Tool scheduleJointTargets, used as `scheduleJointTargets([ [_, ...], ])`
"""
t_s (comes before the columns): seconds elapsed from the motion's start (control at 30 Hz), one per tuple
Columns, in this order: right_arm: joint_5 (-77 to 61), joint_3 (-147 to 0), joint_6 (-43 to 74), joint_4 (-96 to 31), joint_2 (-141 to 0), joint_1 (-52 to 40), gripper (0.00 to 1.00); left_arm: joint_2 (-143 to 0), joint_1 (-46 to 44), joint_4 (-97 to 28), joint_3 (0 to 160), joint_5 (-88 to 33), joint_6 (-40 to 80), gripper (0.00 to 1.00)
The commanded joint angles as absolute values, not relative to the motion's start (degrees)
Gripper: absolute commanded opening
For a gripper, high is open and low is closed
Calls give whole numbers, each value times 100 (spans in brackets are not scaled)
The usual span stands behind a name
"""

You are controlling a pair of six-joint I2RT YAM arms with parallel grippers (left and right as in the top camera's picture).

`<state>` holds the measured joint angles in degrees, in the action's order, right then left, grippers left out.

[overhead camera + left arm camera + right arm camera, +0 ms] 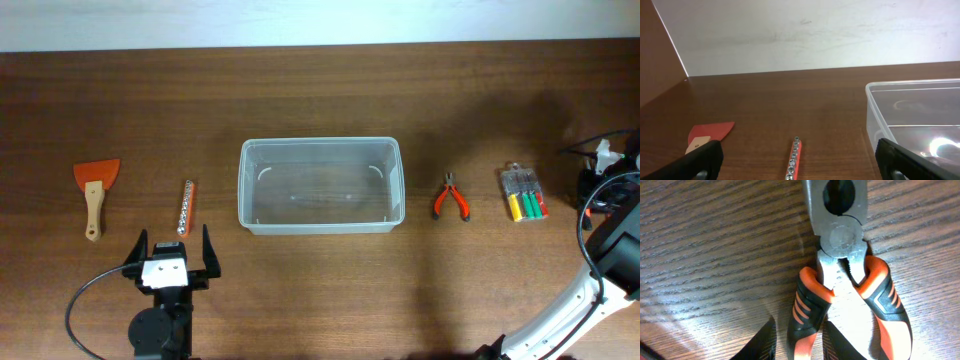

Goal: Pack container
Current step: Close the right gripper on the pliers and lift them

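Wood worktop (320, 300) from above: we see the container (320, 186) at centre, empty, a scraper (94, 195) at 9 o'clock and pliers (451, 198) at 3, likely spread so each arm reaches its own. Left claw (173, 240) sits released at 7. Left wrist: container wall at 3 o'clock. Right wrist: right claw (801, 346) straddles one pliers handle, probably to lift it; the claw is not yet clenched.

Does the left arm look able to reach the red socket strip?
Probably yes: the left gripper sits open just short of the socket strip, pointed at it, with nothing lying between them.
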<state>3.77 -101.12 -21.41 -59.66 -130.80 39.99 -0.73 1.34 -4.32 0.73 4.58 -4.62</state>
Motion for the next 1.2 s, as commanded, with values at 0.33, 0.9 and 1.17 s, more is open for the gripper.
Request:
scheduleJointTargets([
  [0.33, 602, -10051, -1675, -5931, -13303, 4016, 25, -34, 117, -436, 54, 480, -388, 99],
  [0.9, 602, -10051, -1704, -5732, -13303, 4016, 23, -34, 117, -436, 54, 480, -388, 99],
  [1.17, 497, -10051, -1702, -5717, -13303, 4016, 14, -34, 117, -436, 54, 480, -388, 99],
])
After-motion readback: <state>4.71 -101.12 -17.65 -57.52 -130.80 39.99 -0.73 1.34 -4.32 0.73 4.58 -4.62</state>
